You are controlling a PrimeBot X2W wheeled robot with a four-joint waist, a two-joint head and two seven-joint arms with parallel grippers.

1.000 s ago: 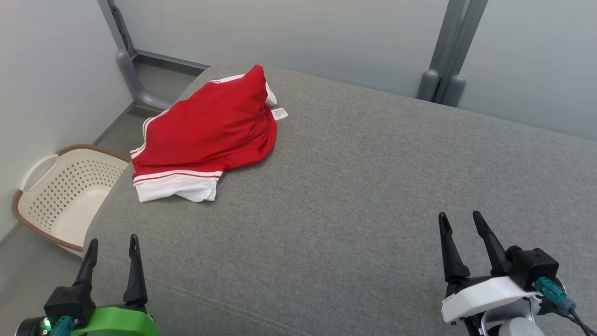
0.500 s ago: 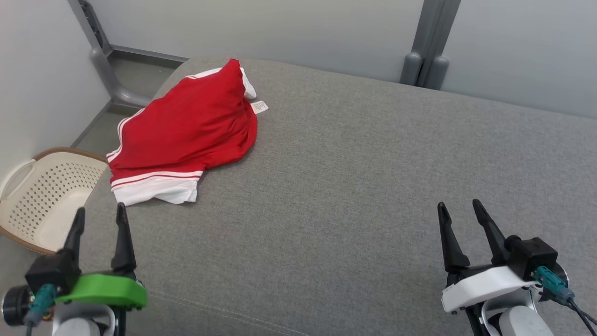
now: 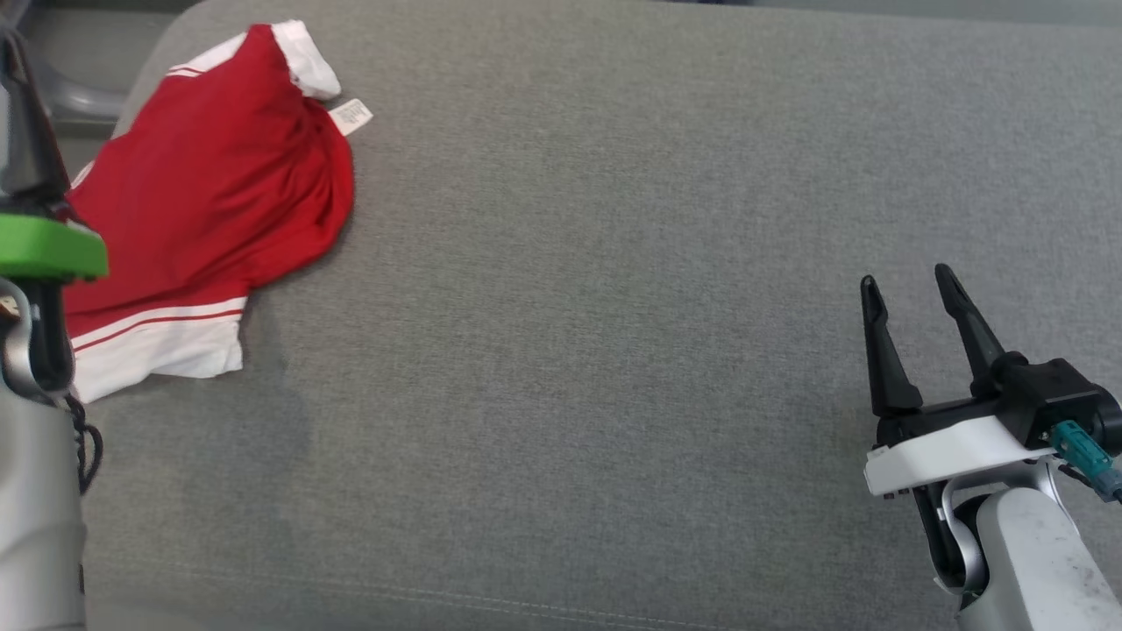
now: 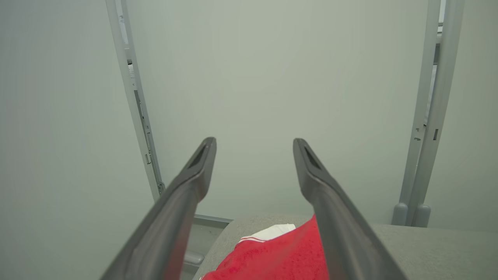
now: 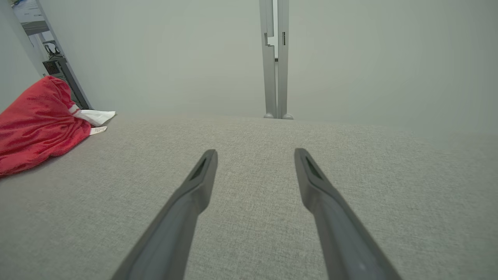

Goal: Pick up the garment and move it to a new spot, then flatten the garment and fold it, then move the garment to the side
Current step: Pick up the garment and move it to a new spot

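Reaching for the garment [image 3: 210, 193] looks to be the step in hand: it lies crumpled at the far left corner of the grey surface [image 3: 614, 350], not yet lifted. The left gripper [image 4: 253, 142] hangs over it, jaws wide and empty. The right gripper [image 3: 907, 280], equally wide and empty, hovers well apart. Next, the left one must drop and pinch cloth.

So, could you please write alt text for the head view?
A red garment with white trim lies bunched at the upper left of a grey padded surface. The right gripper hovers open at lower right; the left arm crosses the left edge.
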